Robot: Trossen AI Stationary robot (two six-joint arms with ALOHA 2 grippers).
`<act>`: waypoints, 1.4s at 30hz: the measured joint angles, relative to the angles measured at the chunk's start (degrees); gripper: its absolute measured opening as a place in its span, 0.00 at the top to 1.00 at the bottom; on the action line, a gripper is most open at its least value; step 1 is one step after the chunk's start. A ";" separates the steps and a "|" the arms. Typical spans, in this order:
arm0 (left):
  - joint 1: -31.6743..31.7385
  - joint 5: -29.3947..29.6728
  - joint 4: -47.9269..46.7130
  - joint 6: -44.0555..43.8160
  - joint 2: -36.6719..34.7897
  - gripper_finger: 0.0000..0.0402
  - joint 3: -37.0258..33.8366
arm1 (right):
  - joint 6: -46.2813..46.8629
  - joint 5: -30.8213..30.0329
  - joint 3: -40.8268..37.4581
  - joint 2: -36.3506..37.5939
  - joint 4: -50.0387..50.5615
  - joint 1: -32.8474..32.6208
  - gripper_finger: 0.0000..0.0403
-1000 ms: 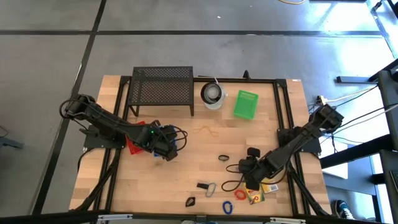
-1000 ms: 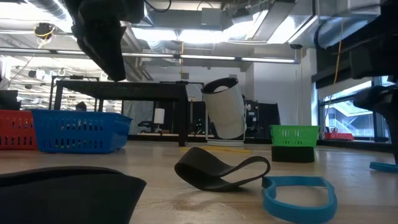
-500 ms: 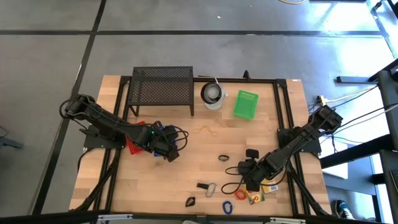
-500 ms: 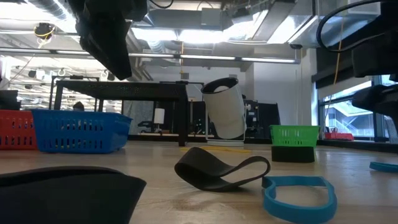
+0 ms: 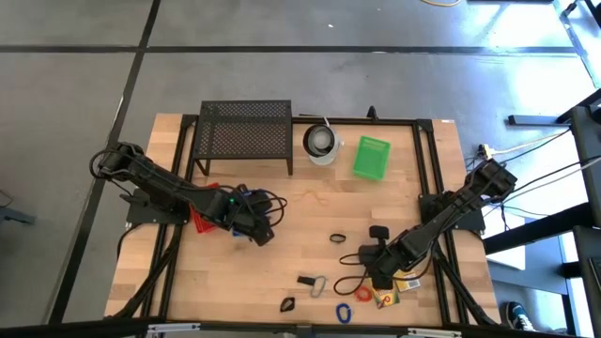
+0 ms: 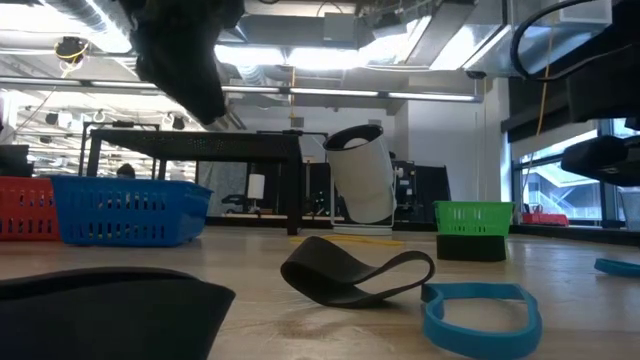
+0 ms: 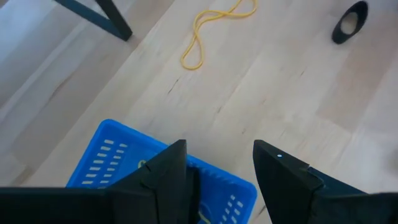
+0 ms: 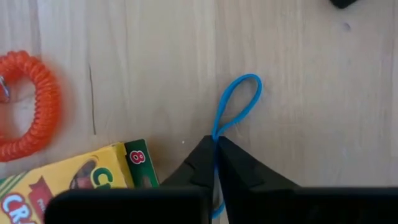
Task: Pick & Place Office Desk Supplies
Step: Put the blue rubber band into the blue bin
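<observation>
Since a second ago: right gripper (image 8: 216,163) closed from wide to pinched on the thin blue band (image 8: 235,104), fingers meeting on the strand just beside the crayon box (image 8: 68,180); arm eased slightly nearer the table's front. Left gripper (image 7: 217,168) shifted a little right, toward the blue basket's edge, fingers apart as before, holding nothing.

Blue band: thin rubber loop, lying flat on pale wood grain, a teardrop bend sticking out past the fingertips. Beside it an orange coiled cord (image 8: 28,104), plastic spiral in a ring. Crayon box: glossy yellow-green card, flat on the table.

Elsewhere on the table (image 5: 300,216): yellow band (image 7: 211,31), thin and twisted in a long figure; black band (image 6: 355,272), wide, flat, matte, curled into an open loop; thick blue band (image 6: 480,315) just beside it, near the low camera. Silver clip (image 5: 317,284) and black binder clip (image 5: 305,280) touching, toward the front edge. Black mesh rack (image 5: 244,131) at the back, white cup (image 5: 322,143) next to it, green slotted basket (image 5: 372,157) right of that. Red basket (image 6: 25,208) beside the blue one, both perforated plastic.

Right arm stretched from the right edge, low, wrist angled down at the table. Left arm reaching from the left edge, wrist raised above the blue basket.
</observation>
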State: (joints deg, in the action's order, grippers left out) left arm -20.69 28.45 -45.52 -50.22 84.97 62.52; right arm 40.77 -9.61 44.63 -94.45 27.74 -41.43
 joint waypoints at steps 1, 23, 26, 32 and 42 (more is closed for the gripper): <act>0.00 -0.01 0.48 0.24 0.00 0.55 0.00 | -0.89 -0.13 0.42 0.22 0.20 0.00 0.96; -0.68 1.11 22.07 18.50 0.00 0.55 0.00 | -17.60 -45.98 9.28 13.05 -3.80 2.99 0.98; -0.76 1.11 27.65 25.30 0.00 0.55 0.00 | -25.87 -45.57 9.39 13.81 -10.83 4.19 0.98; -0.76 1.62 40.22 38.01 0.00 0.55 -0.02 | -39.28 -34.24 9.39 13.71 -21.33 6.75 0.98; -0.75 -2.75 45.63 46.07 0.00 0.45 -0.02 | -45.74 -28.67 9.39 13.70 -27.32 9.55 0.98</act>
State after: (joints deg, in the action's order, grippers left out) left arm -21.44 25.70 0.11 -4.14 84.97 62.50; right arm -4.97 -38.28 54.02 -80.75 0.41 -31.88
